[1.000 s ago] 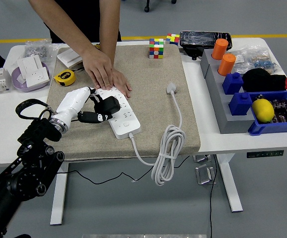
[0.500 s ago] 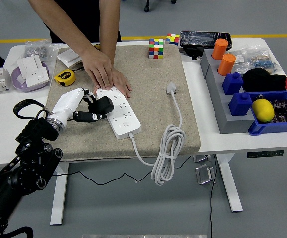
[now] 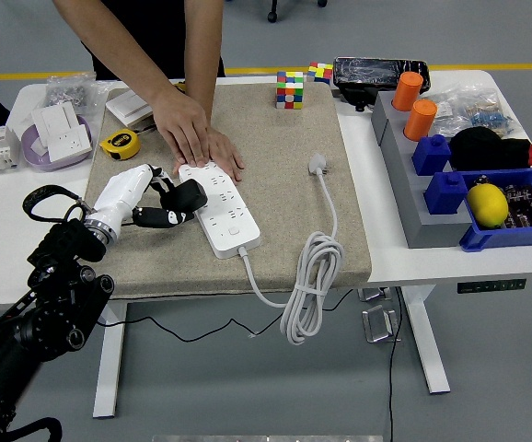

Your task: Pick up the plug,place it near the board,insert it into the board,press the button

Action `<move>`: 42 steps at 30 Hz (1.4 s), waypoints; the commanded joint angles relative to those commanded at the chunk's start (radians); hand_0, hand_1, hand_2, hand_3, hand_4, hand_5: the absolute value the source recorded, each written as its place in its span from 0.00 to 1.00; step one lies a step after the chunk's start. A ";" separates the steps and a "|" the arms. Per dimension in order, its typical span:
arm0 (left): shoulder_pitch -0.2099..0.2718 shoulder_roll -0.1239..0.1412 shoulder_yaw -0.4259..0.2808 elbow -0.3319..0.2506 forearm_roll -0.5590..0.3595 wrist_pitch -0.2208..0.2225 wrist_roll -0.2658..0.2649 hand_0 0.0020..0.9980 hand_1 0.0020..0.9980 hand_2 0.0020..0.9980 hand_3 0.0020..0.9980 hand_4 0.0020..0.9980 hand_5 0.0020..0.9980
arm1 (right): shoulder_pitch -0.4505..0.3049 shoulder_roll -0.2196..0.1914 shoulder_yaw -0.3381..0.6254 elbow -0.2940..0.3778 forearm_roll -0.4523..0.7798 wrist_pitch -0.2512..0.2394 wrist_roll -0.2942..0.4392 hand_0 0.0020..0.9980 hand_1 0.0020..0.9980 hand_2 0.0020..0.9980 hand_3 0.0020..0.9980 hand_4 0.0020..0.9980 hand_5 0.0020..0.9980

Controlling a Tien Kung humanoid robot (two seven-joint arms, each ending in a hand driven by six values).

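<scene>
My left hand (image 3: 176, 204) comes in from the lower left, with a white palm and black fingers. It is shut on a black plug (image 3: 190, 194). The plug hangs at the left edge of the white power board (image 3: 225, 216), which lies on the beige mat. A person at the far side holds the board's far end with both hands. The board's button can be made out near its near end. My right hand is out of view.
The board's white cord (image 3: 310, 285) coils off the mat's front edge, and its own white plug (image 3: 318, 164) lies to the right. A yellow tape measure (image 3: 119, 143) and a bowl of sockets (image 3: 56, 136) sit at left. A Rubik's cube (image 3: 290, 89) and blue bins (image 3: 496, 198) stand at right.
My left hand has drawn slightly left with the black plug, from over the board to its left edge. The person's hands have stayed on the board.
</scene>
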 joint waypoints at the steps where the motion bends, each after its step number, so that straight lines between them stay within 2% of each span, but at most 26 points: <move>1: -0.001 0.000 -0.001 0.002 0.000 0.001 0.000 0.71 0.63 0.42 0.30 0.55 0.26 | 0.000 0.000 0.000 0.000 0.000 0.000 0.000 0.86 0.86 0.83 0.84 1.00 1.00; 26: -0.011 0.000 0.012 0.008 0.000 -0.003 0.002 0.71 0.64 0.42 0.30 0.55 0.26 | 0.004 -0.001 0.002 0.001 0.002 -0.001 0.001 0.86 0.86 0.83 0.84 1.00 1.00; 42: -0.002 0.000 0.057 -0.036 0.000 -0.007 0.008 0.71 0.64 0.42 0.29 0.55 0.26 | 0.005 -0.001 0.000 0.000 0.006 0.000 0.001 0.86 0.86 0.83 0.84 1.00 1.00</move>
